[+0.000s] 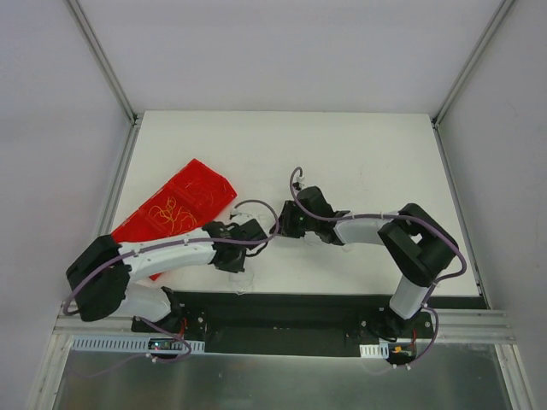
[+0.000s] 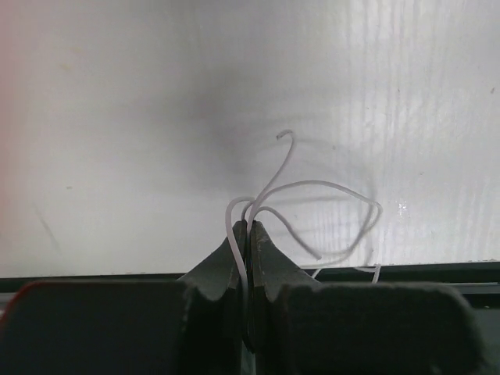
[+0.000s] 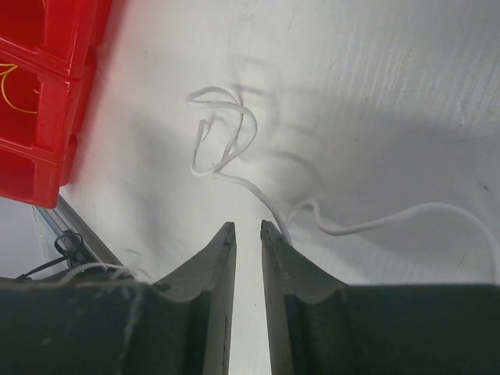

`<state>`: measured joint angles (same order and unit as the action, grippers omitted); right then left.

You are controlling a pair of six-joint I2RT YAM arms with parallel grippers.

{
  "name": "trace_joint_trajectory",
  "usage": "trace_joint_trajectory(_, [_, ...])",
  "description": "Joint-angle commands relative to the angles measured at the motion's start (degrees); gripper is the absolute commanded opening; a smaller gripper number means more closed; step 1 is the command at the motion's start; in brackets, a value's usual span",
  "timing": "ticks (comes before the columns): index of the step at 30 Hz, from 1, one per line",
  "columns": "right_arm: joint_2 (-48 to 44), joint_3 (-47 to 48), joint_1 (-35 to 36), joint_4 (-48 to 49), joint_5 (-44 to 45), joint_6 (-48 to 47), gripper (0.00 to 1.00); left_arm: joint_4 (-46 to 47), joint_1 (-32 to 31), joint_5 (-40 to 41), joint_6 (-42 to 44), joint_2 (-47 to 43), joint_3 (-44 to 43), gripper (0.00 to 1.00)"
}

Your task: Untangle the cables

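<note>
Whitish cables (image 2: 312, 183) in tight left pincer (image 2: 248, 226)

Between the dark grey-green fingers of the left gripper (image 2: 248, 225), the thin whitish wire loops (image 2: 328, 187) are pale. They are nearly the same tone as the matte white table top (image 2: 117, 117) ahead of the fingertips. The right gripper (image 3: 246, 226) has fingers of the same dark grey-green. Ahead of it, a curly whitish wire strand (image 3: 226, 133) throws soft grey shadows on the white surface. Up and left of that gripper, the red moulded plastic tray (image 3: 55, 94) is bright and glossy, with a thin yellow wire (image 3: 23, 109) inside. From above, yellow and orange strands (image 1: 171, 212) stand out against the red tray. The robot arms (image 1: 167, 250) are white and black, trailing purple cables (image 1: 295, 192).
</note>
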<state>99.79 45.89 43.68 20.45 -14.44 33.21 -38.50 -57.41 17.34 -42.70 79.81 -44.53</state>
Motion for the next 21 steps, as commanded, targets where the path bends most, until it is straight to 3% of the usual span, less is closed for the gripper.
trace_joint_trajectory(1, [-2.2, -0.1, -0.1, 4.0, -1.5, 0.2, 0.22, -8.8, 6.2, 8.1, 3.2, -11.4, -2.3, 0.00])
trace_joint_trajectory(6, [-1.8, -0.4, -0.6, 5.5, -3.1, 0.5, 0.22, -15.0, 20.4, 14.0, 5.9, -22.6, -4.6, 0.00])
trace_joint_trajectory(9, [-1.4, -0.4, -1.0, 6.5, -4.2, 0.8, 0.22, -16.1, 32.4, 16.5, 9.1, -26.6, -6.1, 0.00])
trace_joint_trajectory(16, [-1.3, -1.4, -1.8, 8.7, -6.1, 1.5, 0.22, -12.2, 60.7, 16.3, 13.3, -26.2, -11.3, 0.00])
trace_joint_trajectory(21, [-1.6, -2.6, -2.5, 10.2, -6.7, 2.0, 0.22, -7.9, 63.9, 20.4, 9.5, -20.7, -7.8, 0.00])
